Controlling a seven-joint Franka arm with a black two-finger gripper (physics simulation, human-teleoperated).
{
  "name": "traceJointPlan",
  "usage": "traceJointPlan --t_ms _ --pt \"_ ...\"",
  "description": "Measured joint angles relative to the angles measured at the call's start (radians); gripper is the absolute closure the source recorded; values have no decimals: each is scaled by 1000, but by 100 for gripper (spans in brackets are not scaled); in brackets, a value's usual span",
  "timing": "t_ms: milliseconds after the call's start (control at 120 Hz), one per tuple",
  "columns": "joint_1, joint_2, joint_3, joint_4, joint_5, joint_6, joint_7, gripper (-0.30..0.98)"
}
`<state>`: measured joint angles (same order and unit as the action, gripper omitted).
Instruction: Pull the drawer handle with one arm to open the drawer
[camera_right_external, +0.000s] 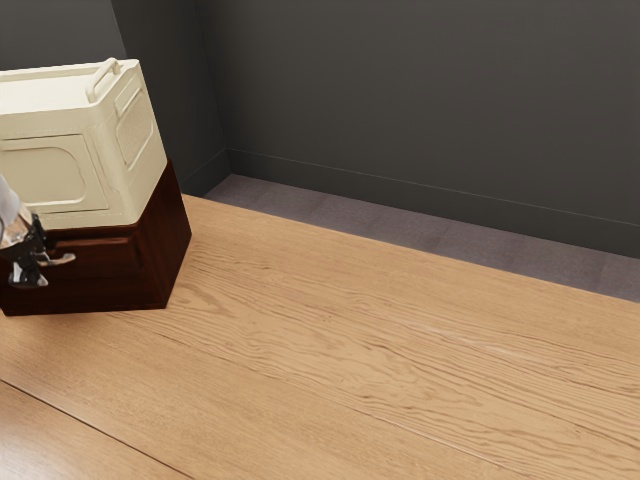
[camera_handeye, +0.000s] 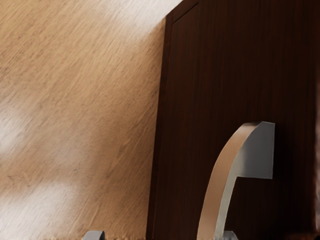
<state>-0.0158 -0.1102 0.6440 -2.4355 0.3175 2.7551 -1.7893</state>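
The tool (camera_handeye: 161, 235) is released; the curved handle (camera_handeye: 215, 185) looks rigid but slick (probably metal), so grasp it mid-bow and draw steadily.

Your work surface is a wooden table (camera_right_external: 380, 350) in light brown with streaky grain, a thin dark seam (camera_right_external: 95, 428) crossing it at the exterior view's lower left. Directly on it, you have a dark reddish-brown drawer cabinet (camera_right_external: 168, 245).
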Motion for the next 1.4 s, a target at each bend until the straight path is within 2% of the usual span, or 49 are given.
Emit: traceJointPlan --t_ms 342,533,1400 --pt "0 -78 17 -44 3 -39 1 68" --pt "1 -113 12 -67 3 -72 2 75" --pt "27 -273 21 -181 13 -143 10 79"
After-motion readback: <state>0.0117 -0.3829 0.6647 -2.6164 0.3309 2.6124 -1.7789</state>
